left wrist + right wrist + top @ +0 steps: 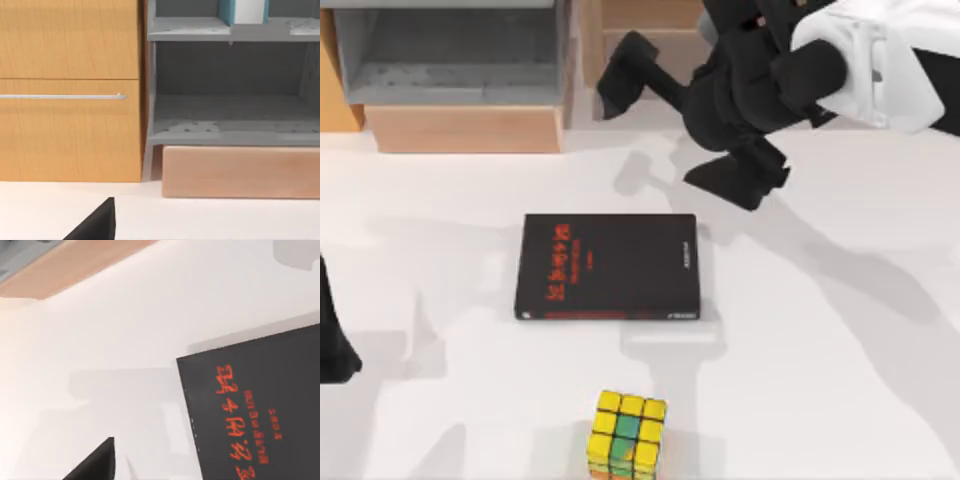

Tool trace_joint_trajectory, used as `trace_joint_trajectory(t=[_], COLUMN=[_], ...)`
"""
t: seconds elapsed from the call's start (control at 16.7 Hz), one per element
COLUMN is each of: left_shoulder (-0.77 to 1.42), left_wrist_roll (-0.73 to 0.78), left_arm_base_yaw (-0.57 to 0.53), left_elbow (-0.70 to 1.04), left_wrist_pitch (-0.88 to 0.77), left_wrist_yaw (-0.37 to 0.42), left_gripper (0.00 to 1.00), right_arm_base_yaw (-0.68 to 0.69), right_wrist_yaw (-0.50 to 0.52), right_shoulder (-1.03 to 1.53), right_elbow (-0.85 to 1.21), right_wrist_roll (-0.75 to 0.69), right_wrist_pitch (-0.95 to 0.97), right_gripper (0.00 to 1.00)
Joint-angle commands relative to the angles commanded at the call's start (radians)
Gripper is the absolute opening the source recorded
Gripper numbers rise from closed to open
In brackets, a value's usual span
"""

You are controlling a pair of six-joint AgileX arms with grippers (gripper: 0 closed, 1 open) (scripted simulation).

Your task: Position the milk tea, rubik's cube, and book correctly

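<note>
The rubik's cube [627, 436], mostly yellow with some green and orange, stands on the white table near the front edge. The book [243, 11], light blue with white page edges, stands upright on the upper grey shelf in the left wrist view. The milk tea is out of view. My right gripper [685, 125] hangs open and empty over the back of the table, right of the shelf and behind a black book [610, 267]. My left gripper [335, 345] sits at the table's left edge, facing the cabinet.
The black book with red lettering [260, 420] lies flat mid-table, just behind the cube. A grey shelf unit [450, 50] on a wooden base [460, 128] stands at the back left. Beside it is a wooden cabinet [70, 90] with a metal handle.
</note>
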Motion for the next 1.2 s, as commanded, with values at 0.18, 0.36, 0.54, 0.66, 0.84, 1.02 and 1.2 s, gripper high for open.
trace_joint_trajectory(t=[0.18,0.36,0.54,0.66,0.84,1.02,1.2], left_shoulder=[0.000,0.000,0.000,0.000,0.000,0.000,0.000], left_wrist_roll=[0.000,0.000,0.000,0.000,0.000,0.000,0.000], left_arm_base_yaw=[0.000,0.000,0.000,0.000,0.000,0.000,0.000], left_elbow=[0.000,0.000,0.000,0.000,0.000,0.000,0.000], left_wrist_pitch=[0.000,0.000,0.000,0.000,0.000,0.000,0.000], left_wrist_yaw=[0.000,0.000,0.000,0.000,0.000,0.000,0.000], left_gripper=[1.00,1.00,1.00,1.00,1.00,1.00,1.00], right_arm_base_yaw=[0.187,0.325,0.407,0.429,0.431,0.428,0.430], right_wrist_yaw=[0.067,0.119,0.152,0.161,0.162,0.161,0.163], right_shoulder=[0.040,0.084,0.117,0.128,0.129,0.127,0.144], right_elbow=[0.079,0.130,0.154,0.157,0.157,0.152,0.100], right_wrist_roll=[0.107,0.168,0.188,0.189,0.189,0.188,0.188], right_wrist_pitch=[-0.298,-0.529,-0.669,-0.710,-0.714,-0.709,-0.644], right_gripper=[1.00,1.00,1.00,1.00,1.00,1.00,1.00])
